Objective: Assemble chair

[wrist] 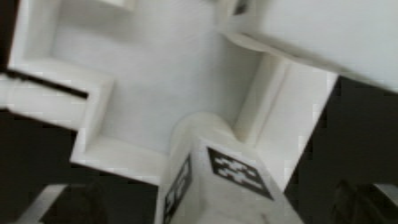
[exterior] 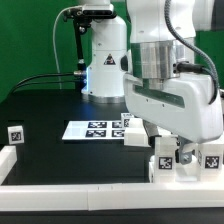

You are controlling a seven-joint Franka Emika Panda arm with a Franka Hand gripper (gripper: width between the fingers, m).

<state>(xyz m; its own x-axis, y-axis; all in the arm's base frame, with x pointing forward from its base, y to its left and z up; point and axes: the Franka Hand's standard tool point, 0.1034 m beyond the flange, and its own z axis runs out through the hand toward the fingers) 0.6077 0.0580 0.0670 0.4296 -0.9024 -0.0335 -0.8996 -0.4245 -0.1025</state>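
The chair is a cluster of white, tagged parts (exterior: 166, 166) at the front of the exterior view's right, against the front rail. My gripper (exterior: 184, 151) hangs right over that cluster. In the wrist view a narrow white piece with a black-and-white tag (wrist: 237, 172) stands between the jaws of the gripper (wrist: 214, 214), in front of a broad white panel (wrist: 169, 95) with raised edges. Both dark fingers (wrist: 71, 206) stand off to the sides with dark gaps between them and the piece, so the gripper is open. Another tagged chair part (exterior: 212, 158) stands beside the cluster.
The marker board (exterior: 93, 128) lies mid-table, with a white block (exterior: 135, 136) at its right end. A small tagged part (exterior: 15, 133) stands at the exterior view's left. White border rails (exterior: 80, 186) run along the front and left edges.
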